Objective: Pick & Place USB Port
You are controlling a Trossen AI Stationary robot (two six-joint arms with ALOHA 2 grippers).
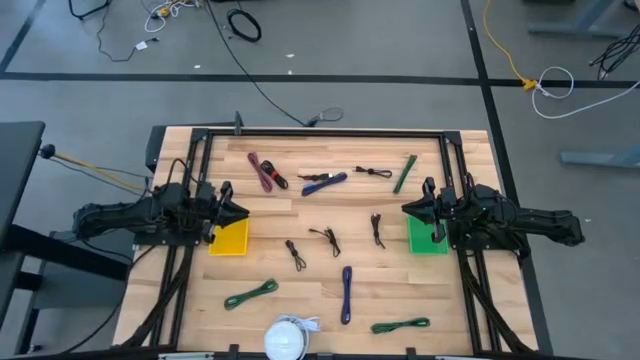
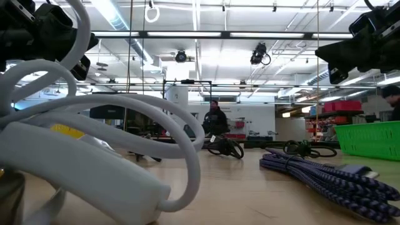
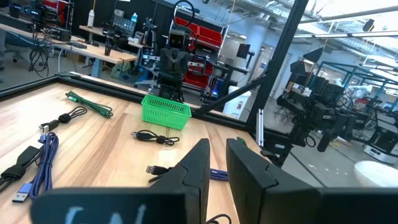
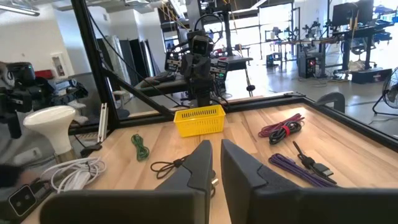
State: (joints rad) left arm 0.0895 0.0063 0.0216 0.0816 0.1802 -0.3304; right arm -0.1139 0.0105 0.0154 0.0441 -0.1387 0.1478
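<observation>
Several coiled USB cables lie flat on the wooden table: a maroon one (image 1: 266,172), blue ones (image 1: 324,183) (image 1: 346,292), green ones (image 1: 404,172) (image 1: 250,293) (image 1: 400,325), black ones (image 1: 325,238) (image 1: 377,228) and a white one (image 1: 290,338) at the near edge. A yellow basket (image 1: 229,237) stands at the left and a green basket (image 1: 428,233) at the right. My left gripper (image 1: 232,211) (image 3: 217,165) hovers slightly open over the yellow basket's far edge. My right gripper (image 1: 408,208) (image 4: 216,163) hovers shut over the green basket's far edge. Neither touches anything.
A black frame (image 1: 320,133) runs along the table's far and side edges. In the low view the white cable (image 2: 94,156) fills the foreground, with a blue braided cable (image 2: 319,175) beside it. Bare wood lies between the cables at the centre. A person (image 2: 215,122) stands far behind the table.
</observation>
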